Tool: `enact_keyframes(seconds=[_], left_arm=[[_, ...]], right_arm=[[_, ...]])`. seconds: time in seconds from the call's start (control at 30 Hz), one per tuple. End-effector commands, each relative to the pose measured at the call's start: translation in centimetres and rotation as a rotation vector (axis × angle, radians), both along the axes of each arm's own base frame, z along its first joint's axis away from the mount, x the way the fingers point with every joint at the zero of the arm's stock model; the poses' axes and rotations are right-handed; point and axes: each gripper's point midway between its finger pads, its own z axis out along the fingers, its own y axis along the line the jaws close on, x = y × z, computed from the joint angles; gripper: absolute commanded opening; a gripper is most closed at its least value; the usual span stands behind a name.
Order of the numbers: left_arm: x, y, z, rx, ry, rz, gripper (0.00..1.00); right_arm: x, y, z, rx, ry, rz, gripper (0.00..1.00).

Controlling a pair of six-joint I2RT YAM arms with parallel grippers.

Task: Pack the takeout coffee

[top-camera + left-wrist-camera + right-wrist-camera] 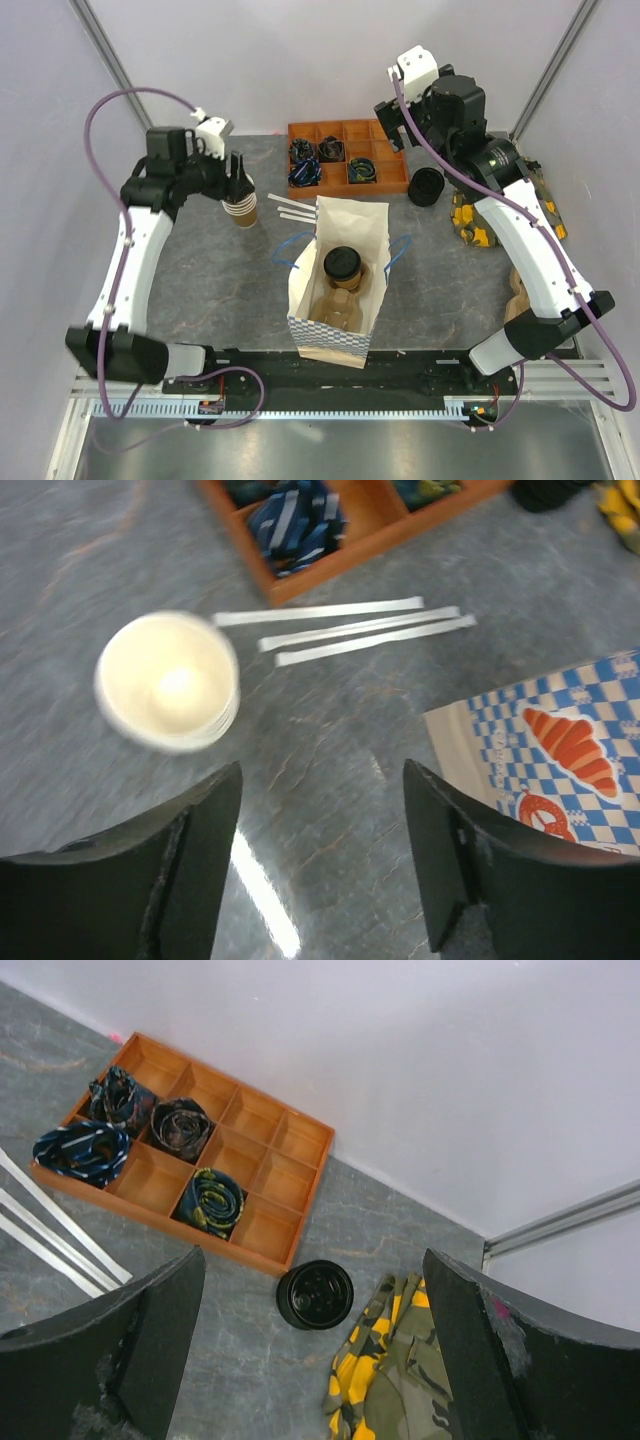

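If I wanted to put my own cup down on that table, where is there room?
Two bare patches: left of the bag, nearer the arms than the cup stack and straws; and right of the bag, nearer than the loose lid. The back is crowded: tray, cloth.

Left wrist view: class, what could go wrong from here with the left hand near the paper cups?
1. The stack of paper cups sits to one side of the open left hand, not between its fingers; closing here would grip only air.
2. The wrapped straws beside the cups could be swept away.
3. The paper bag holding the lidded cup stands nearby; an arm swing might tip it.
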Motion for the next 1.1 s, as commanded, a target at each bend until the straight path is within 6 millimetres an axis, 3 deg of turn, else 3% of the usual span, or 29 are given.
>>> enact_keyframes(seconds=[0.0,0.17,0.23,0.27,0.37,0.4,0.47,0.5,0.67,0.77,1.07], left_arm=[[1.5,-4.4,1.7,-0.028,-0.116,-0.394,0.68],[4.4,-5.2,-3.9,0.049,-0.084,-0.569,0.57],[5.7,-5.2,-5.2,0.098,-0.124,-0.633,0.55],[6.4,-5.4,-7.0,0.094,-0.097,-0.667,0.53],[7.3,-5.9,-8.7,0.153,-0.144,-0.805,0.5],[8.5,-6.0,-9.7,0.2,-0.178,-0.864,0.49],[8.8,-6.6,-11.2,0.244,-0.164,-0.933,0.43],[9.3,-6.7,-13.3,0.274,-0.155,-0.983,0.42],[9.4,-6.8,-18.7,0.407,-0.104,-1.103,0.31],[9.6,-6.6,-20.6,0.431,-0.115,-1.161,0.28],[8.7,-7.8,-22.4,0.429,-0.169,-1.253,0.27]], right_arm=[[-1.6,-1.8,1.0,-0.021,-0.002,-0.032,0.98],[-2.2,-2.5,-0.1,-0.046,0.031,-0.047,0.98],[-2.4,-2.6,-0.7,-0.05,0.046,-0.048,0.98],[-2.5,-2.6,-0.8,-0.049,0.05,-0.048,0.98],[-2.5,-2.6,-1.6,-0.057,0.072,-0.049,0.98],[-2.5,-2.5,-1.9,-0.059,0.079,-0.047,0.98],[-2.4,-2.5,-2.1,-0.063,0.088,-0.049,0.98],[-2.3,-2.5,-2.2,-0.067,0.091,-0.05,0.98],[-2.6,-3.0,-2.5,-0.08,0.106,-0.067,0.98],[-3.0,-3.3,-2.6,-0.08,0.111,-0.079,0.98],[-3.5,-4.0,-3.3,-0.096,0.124,-0.094,0.98]])
